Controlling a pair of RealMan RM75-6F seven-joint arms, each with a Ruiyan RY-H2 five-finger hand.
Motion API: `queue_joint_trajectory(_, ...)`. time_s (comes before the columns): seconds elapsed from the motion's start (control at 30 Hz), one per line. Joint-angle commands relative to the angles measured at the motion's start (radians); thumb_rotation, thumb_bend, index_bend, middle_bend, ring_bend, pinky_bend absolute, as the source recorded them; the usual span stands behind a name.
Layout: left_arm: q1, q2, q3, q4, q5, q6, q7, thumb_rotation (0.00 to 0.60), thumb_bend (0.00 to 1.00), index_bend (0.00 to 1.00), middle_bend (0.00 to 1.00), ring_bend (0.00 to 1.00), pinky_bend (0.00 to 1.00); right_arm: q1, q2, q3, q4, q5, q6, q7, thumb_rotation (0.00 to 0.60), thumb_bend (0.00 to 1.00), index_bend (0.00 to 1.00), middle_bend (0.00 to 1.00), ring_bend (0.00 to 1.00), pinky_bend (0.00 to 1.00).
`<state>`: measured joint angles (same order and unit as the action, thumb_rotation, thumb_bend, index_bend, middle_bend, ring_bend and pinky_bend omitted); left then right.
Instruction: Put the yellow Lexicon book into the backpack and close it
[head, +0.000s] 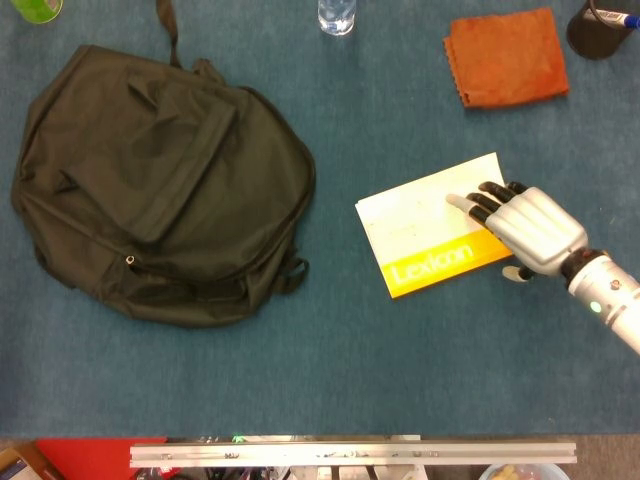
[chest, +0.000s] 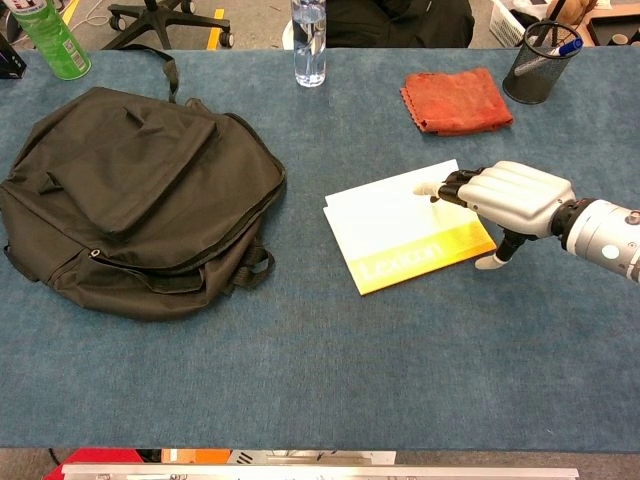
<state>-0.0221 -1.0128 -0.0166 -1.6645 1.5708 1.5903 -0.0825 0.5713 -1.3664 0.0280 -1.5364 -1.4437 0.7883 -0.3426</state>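
Note:
The yellow and white Lexicon book (head: 420, 240) (chest: 395, 235) lies flat on the blue table, right of centre. My right hand (head: 525, 228) (chest: 505, 195) reaches in from the right and lies over the book's right end, fingers stretched across the cover and thumb off the edge beside it. It holds nothing. The black backpack (head: 150, 180) (chest: 130, 195) lies flat at the left, zipped, its strap trailing toward the far edge. My left hand shows in neither view.
An orange cloth (head: 508, 57) (chest: 456, 100) lies at the far right, a mesh pen cup (chest: 537, 65) beyond it. A water bottle (chest: 309, 40) stands at the far centre and a green can (chest: 48, 38) at the far left corner.

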Motion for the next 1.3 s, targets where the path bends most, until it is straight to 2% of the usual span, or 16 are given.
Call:
queue_joint_trajectory(0.03,0.0,-0.001,-0.001,0.006,-0.005,-0.002,-0.005,0.6,0.23,0.15,0.09,0.05,0.07,0.017,-0.019,0.007,0.012,0.026,-0.017,-0.012,0.6,0.09,0.04,0.2,0.13,0.27)
queue_joint_trajectory(0.63,0.012,-0.003,-0.001,0.021,-0.008,0.008,-0.026,0.6,0.23,0.15,0.09,0.05,0.07,0.088,-0.048,0.005,0.024,0.164,-0.081,-0.071,0.6,0.09,0.02,0.2,0.13,0.27)
queue_joint_trajectory(1.3,0.017,-0.003,-0.003,0.02,-0.007,0.011,-0.027,0.6,0.23,0.15,0.09,0.05,0.07,0.097,-0.061,-0.045,0.047,0.162,-0.03,-0.121,0.6,0.09,0.02,0.2,0.13,0.27)
